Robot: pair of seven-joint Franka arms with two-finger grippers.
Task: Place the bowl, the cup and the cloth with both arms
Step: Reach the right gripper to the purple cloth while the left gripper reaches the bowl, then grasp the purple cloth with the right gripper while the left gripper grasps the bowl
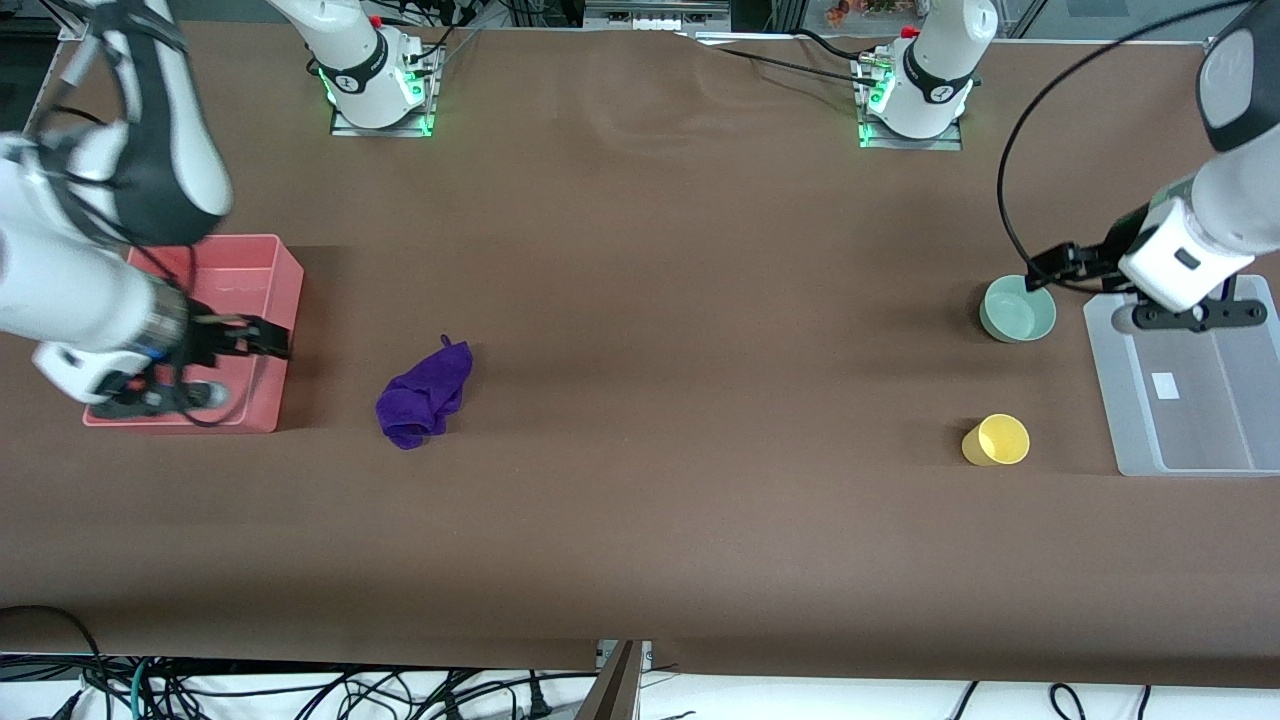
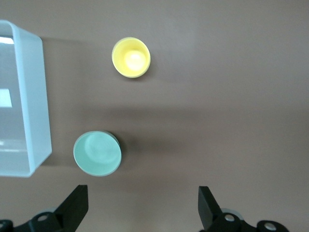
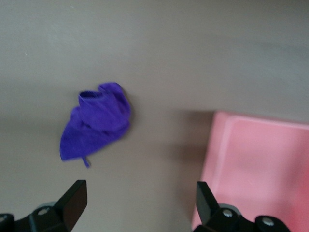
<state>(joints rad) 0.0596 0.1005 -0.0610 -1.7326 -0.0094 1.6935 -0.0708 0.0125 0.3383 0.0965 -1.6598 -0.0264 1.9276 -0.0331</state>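
Front view shows the small round pale mint-green bowl [image 1: 1018, 309] standing upright on the brown tabletop [image 1: 680, 300], just beside the left gripper [image 1: 1050, 266], which hangs high above the table with nothing in it; in the left wrist view the fingers [image 2: 75, 205] are spread wide, likely so they can close over the bowl's wall. The small tapered yellow plastic cup [image 1: 996, 440] stands upright a little away from that gripper, on the side nearer the front camera, and apart from the bowl. A clear plastic bin [image 1: 1190, 400] lies under the left wrist, close by both vessels, so it is probably where they are meant to go

The deep purple wrinkled fabric cloth [image 1: 424, 393] lies bunched on the tabletop, near the right gripper [image 1: 270, 340] but apart from it. That gripper hovers at the edge of a pink plastic tray [image 1: 270, 270], released and empty, its fingers [image 3: 72, 200] parted in the right wrist view. The tray sitting so near suggests the cloth belongs there. None of the three things is yet lifted
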